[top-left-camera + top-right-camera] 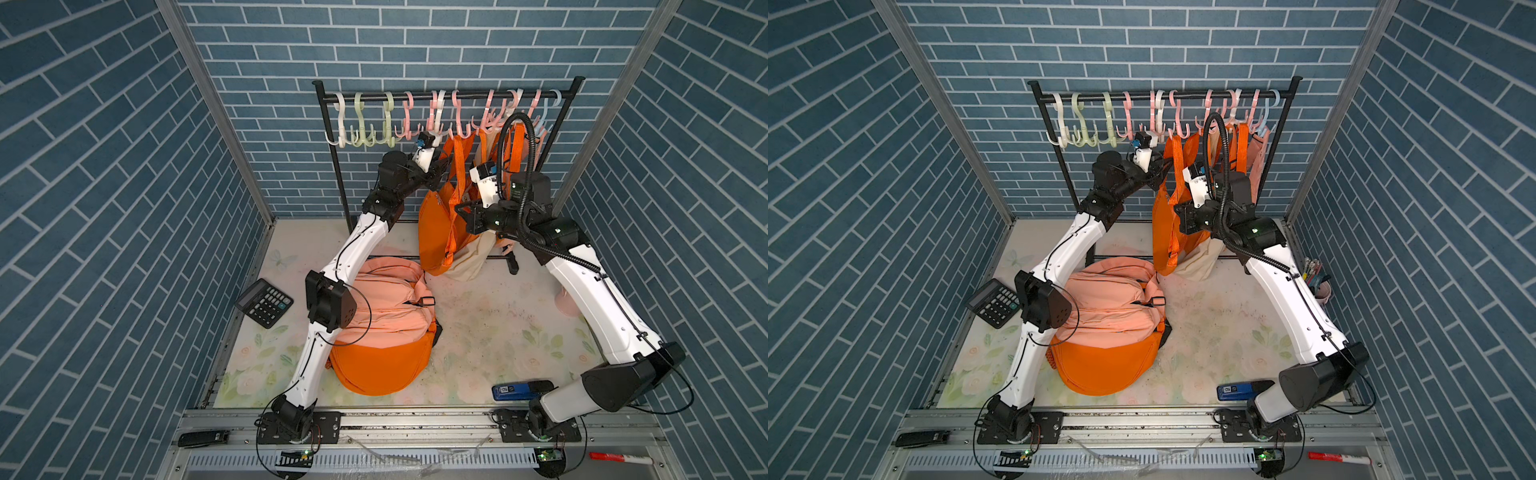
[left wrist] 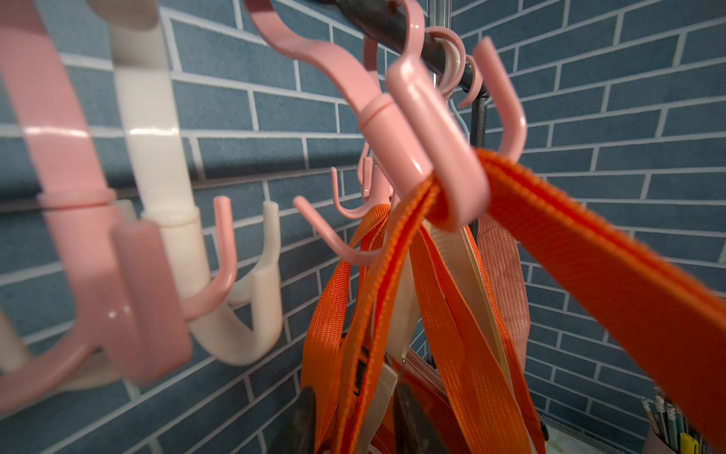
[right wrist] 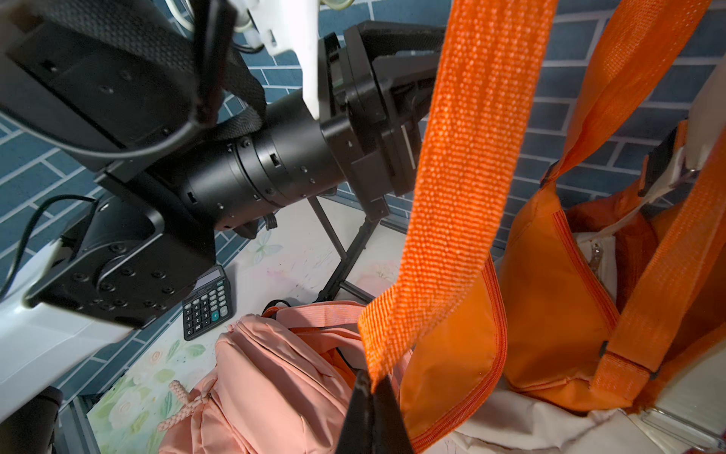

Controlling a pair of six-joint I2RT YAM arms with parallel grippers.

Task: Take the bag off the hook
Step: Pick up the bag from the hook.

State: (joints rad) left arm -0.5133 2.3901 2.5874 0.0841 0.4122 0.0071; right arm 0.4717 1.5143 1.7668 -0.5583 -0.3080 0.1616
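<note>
Both top views look steeply down from high above and in front of the black rack (image 1: 471, 96), facing the wall behind it. They stand far enough off to hold the rack (image 1: 1190, 97) whole and share nearly everything around it. The left wrist camera sits very close under the rack's rail (image 2: 369, 19), looking up at a pink hook (image 2: 428, 149) and an orange strap (image 2: 589, 259). The right wrist camera, close below the rail, looks down past an orange strap (image 3: 455, 177) to the rack's foot (image 3: 347, 259) and the calculator (image 3: 206, 302), which both top views share.
</note>
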